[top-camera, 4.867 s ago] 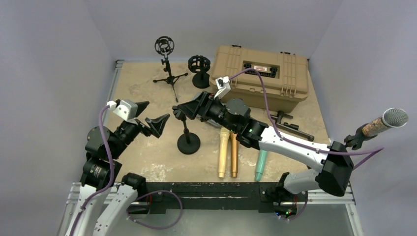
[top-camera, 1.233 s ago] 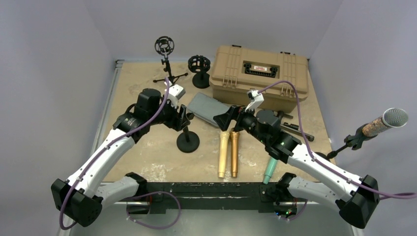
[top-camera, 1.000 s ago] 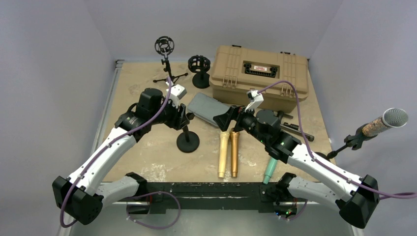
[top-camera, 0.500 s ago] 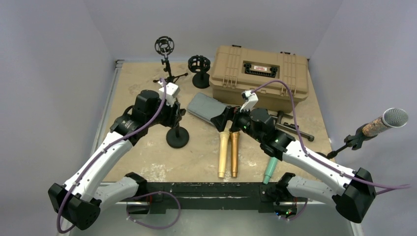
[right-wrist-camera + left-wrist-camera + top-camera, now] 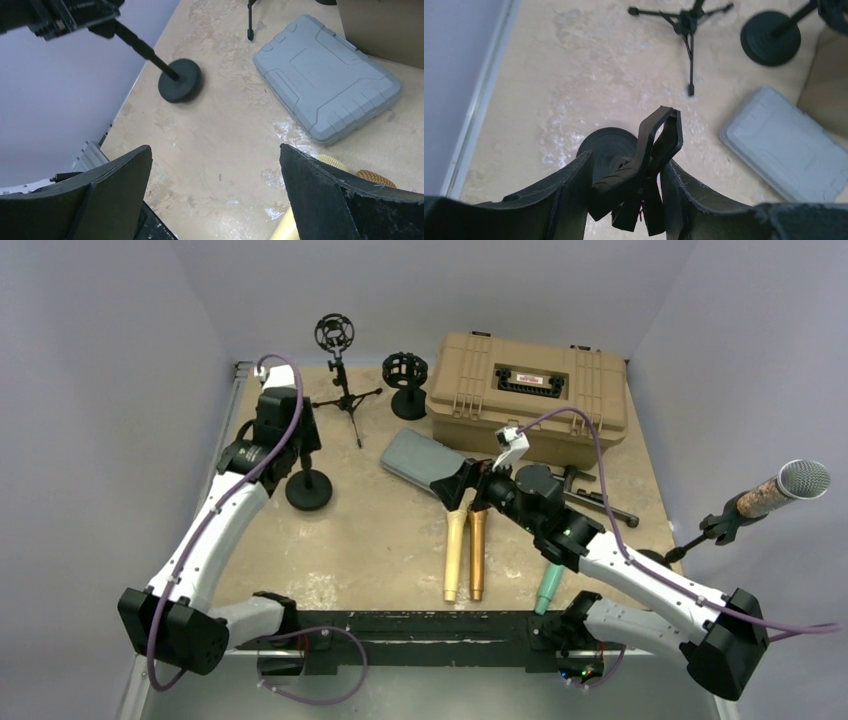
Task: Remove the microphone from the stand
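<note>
**L gripper**: fingers clamped on the black mic clip at the top of the round-base desk stand. The stand's base sits below and just ahead of the fingertips, and its pole runs up into the clip. Cannot tell whether the base rests on the table or is just off it. Ahead of L gripper is the tripod stand w/ shock mount. Ahead-right is the round-base shock mount. To the right, near, the grey plastic case lies flat.

**R gripper**: fingers spread wide apart, hovering over the table. The grey case is just ahead-right of it, and the tan hard case is beyond that. The desk stand is ahead-left, well apart from this gripper. Just behind the right finger are the grille ends of the gold mic and the copper mic. They lie side by side, parallel, w/ handles toward the arm bases. The teal mic is further back-right, partly hidden under the R arm.

**Mic in a stand:** the cork-handled mic, w/ silver grille, is seated tilted in the clip of the side stand. It is off the table's right edge, far right of R gripper and well apart from both grippers.
</note>
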Controlling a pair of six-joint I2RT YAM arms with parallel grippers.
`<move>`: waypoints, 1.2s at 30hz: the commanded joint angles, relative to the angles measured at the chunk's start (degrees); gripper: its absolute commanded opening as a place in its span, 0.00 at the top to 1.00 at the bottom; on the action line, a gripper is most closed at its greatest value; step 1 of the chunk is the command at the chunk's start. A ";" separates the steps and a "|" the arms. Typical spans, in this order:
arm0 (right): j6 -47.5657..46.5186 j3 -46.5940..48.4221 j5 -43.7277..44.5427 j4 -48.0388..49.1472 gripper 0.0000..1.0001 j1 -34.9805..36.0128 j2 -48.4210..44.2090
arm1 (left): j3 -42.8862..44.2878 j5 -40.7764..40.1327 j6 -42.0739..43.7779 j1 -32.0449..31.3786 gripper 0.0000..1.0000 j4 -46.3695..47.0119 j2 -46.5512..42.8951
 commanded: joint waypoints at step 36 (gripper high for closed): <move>-1.48 -0.95 7.46 -8.64 0.04 -0.24 -7.91 | 30.84 6.82 -12.13 18.15 0.02 8.42 32.31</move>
